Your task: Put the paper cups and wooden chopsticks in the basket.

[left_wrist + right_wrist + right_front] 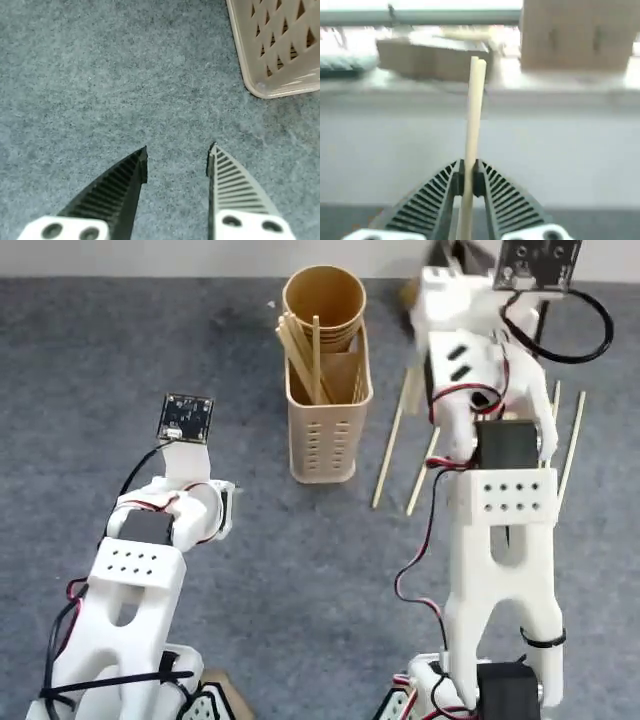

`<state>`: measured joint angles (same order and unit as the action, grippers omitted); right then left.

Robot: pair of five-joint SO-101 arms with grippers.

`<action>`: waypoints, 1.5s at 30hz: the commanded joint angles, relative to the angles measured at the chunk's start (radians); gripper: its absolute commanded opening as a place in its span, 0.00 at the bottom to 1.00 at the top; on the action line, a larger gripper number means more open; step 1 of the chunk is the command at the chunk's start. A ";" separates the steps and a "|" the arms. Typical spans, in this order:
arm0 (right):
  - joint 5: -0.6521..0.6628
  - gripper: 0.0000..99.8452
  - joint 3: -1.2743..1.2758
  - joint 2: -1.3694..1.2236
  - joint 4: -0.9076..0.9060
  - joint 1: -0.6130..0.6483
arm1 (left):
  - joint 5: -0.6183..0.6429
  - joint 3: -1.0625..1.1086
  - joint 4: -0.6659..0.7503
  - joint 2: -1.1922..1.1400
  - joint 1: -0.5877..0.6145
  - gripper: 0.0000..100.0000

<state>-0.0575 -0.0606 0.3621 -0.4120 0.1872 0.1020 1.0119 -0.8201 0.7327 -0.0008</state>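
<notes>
Two jaws of left gripper [177,150] spread wide, gripping nothing, over grey carpet [100,75] just short of beige perforated plastic basket [270,50]. Right gripper [468,167] clamped tight on two pale wooden chopsticks [474,110]. Farther: stacked brown paper cups [323,295] and bundled chopsticks [300,355] inside basket; several loose chopsticks [391,445] beside it.

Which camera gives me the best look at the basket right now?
The high view: the whole basket stands there, paper cups and chopsticks inside. The left wrist view catches one perforated corner; the right wrist view faces the held chopsticks instead.
</notes>
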 commanded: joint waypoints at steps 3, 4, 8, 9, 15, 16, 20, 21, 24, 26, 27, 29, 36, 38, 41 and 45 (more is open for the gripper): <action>-0.011 0.00 -0.269 -0.041 0.021 0.096 | -0.011 -0.002 0.015 0.022 -0.012 0.20; -0.012 0.00 -0.297 -0.058 0.021 0.117 | -0.011 -0.002 0.015 0.022 -0.012 0.20; -0.012 0.00 -0.309 -0.127 0.021 0.194 | -0.011 -0.002 0.015 0.022 -0.012 0.20; -0.012 0.00 -0.308 -0.142 0.021 0.206 | -0.011 -0.002 0.015 0.022 -0.012 0.20; -0.008 0.00 -0.117 -0.160 0.140 0.217 | -0.011 -0.002 0.015 0.022 -0.012 0.20; -0.008 0.00 -0.064 -0.150 0.199 0.214 | -0.011 -0.002 0.015 0.022 -0.012 0.20; -0.005 0.00 0.170 -0.065 0.406 0.202 | -0.011 -0.002 0.015 0.022 -0.012 0.20; -0.005 0.00 0.222 -0.042 0.447 0.202 | -0.011 -0.002 0.015 0.022 -0.012 0.20; -0.005 0.00 0.355 0.010 0.538 0.200 | -0.011 -0.002 0.015 0.022 -0.012 0.20; -0.005 0.00 0.429 0.039 0.598 0.197 | -0.011 -0.002 0.015 0.022 -0.012 0.21; 0.005 0.00 0.456 0.044 0.619 0.197 | -0.011 -0.002 0.015 0.022 -0.012 0.21; 0.057 0.00 0.515 0.059 0.642 0.203 | -0.011 -0.002 0.015 0.022 -0.012 0.21; 0.087 0.16 0.618 0.145 0.590 0.197 | -0.011 -0.002 0.015 0.022 -0.012 0.21; 0.087 0.16 0.615 0.185 0.493 0.197 | -0.011 -0.001 0.018 0.022 -0.012 0.21; 0.087 0.16 0.558 0.242 0.366 0.197 | -0.012 0.001 0.029 0.021 -0.012 0.21; 0.086 0.16 0.384 0.323 0.022 0.125 | -0.055 0.001 0.031 0.021 -0.012 0.20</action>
<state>0.0207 0.4718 0.5969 -0.1573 0.3821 0.0852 1.0150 -0.8078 0.7327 -0.0008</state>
